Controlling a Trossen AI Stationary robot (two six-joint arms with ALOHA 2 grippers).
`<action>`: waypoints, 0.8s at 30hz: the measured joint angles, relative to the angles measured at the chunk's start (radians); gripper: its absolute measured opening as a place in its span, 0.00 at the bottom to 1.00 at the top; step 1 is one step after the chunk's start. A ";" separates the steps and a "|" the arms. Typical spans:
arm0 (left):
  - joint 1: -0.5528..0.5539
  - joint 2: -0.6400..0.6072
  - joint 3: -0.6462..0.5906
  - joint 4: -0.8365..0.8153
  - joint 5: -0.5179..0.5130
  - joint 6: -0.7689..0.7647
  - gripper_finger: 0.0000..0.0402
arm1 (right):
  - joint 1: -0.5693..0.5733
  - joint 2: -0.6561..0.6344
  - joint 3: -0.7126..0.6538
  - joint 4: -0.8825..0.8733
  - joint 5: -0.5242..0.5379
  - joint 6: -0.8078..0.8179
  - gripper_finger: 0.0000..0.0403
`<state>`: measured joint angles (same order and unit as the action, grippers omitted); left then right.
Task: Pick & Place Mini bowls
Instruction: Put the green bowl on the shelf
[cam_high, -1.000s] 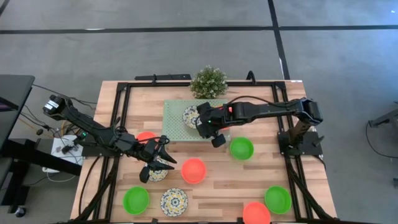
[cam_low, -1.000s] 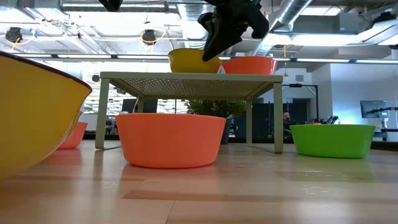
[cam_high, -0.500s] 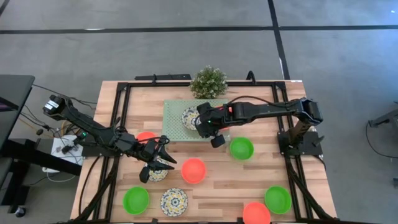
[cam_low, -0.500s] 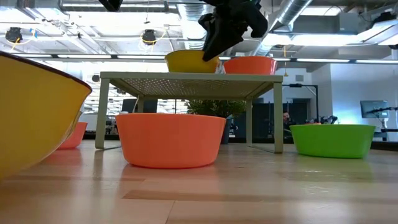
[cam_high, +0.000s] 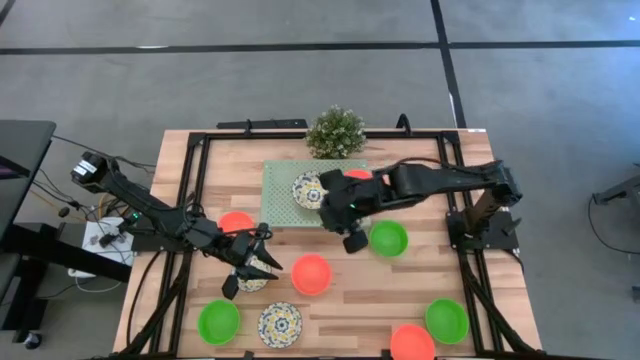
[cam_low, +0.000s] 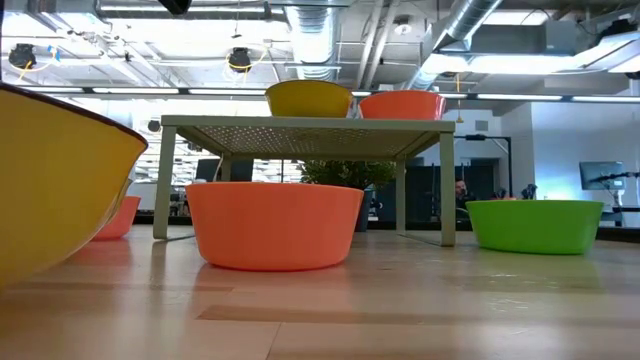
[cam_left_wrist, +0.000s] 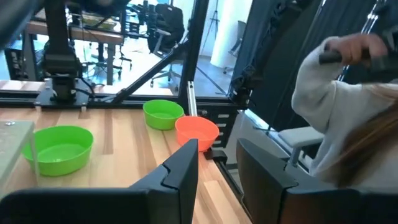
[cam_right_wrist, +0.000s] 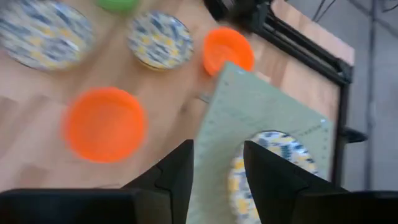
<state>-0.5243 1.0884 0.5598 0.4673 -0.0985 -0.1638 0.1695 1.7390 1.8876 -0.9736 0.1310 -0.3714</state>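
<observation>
Overhead, find the right gripper (cam_high: 352, 241) hanging with fingers spread and empty, just past the pale green platform's (cam_high: 281, 203) near edge. Behind it, on that platform, see a patterned bowl (cam_high: 306, 190) and, beside its arm, an orange bowl (cam_high: 358, 176). Just beside it, note a green bowl (cam_high: 388, 238) on the wooden table (cam_high: 350, 305); a little further to its other side, another orange bowl (cam_high: 311, 274).

Across the table, find the left gripper (cam_high: 249, 272), also spread and holding nothing, hovering over a second patterned bowl (cam_high: 252, 283). Close behind it, note a third orange bowl (cam_high: 236, 220); ahead of it, toward the front edge, a green bowl (cam_high: 218, 321) and a patterned one (cam_high: 280, 324).

Beyond the platform, see a bushy plant (cam_high: 335, 132). All around, grey floor (cam_high: 300, 80). From table height, note ceiling ducts (cam_low: 470, 25) and strip lights. Off the table's side, spot a person's pale sleeve (cam_left_wrist: 339, 115).
</observation>
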 joint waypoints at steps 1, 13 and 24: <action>-0.005 0.004 0.000 0.007 -0.002 0.000 0.28 | 0.018 0.000 0.035 -0.038 -0.001 0.034 0.34; -0.022 0.007 0.006 0.096 -0.001 0.038 0.28 | 0.213 -0.004 0.143 -0.385 0.018 0.310 0.26; -0.046 -0.015 0.190 -0.172 -0.150 0.084 0.28 | 0.292 -0.247 -0.400 0.050 -0.103 0.342 0.27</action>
<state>-0.5702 1.0737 0.7502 0.2949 -0.2490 -0.0799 0.4610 1.4919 1.4872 -0.9240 0.0280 -0.0298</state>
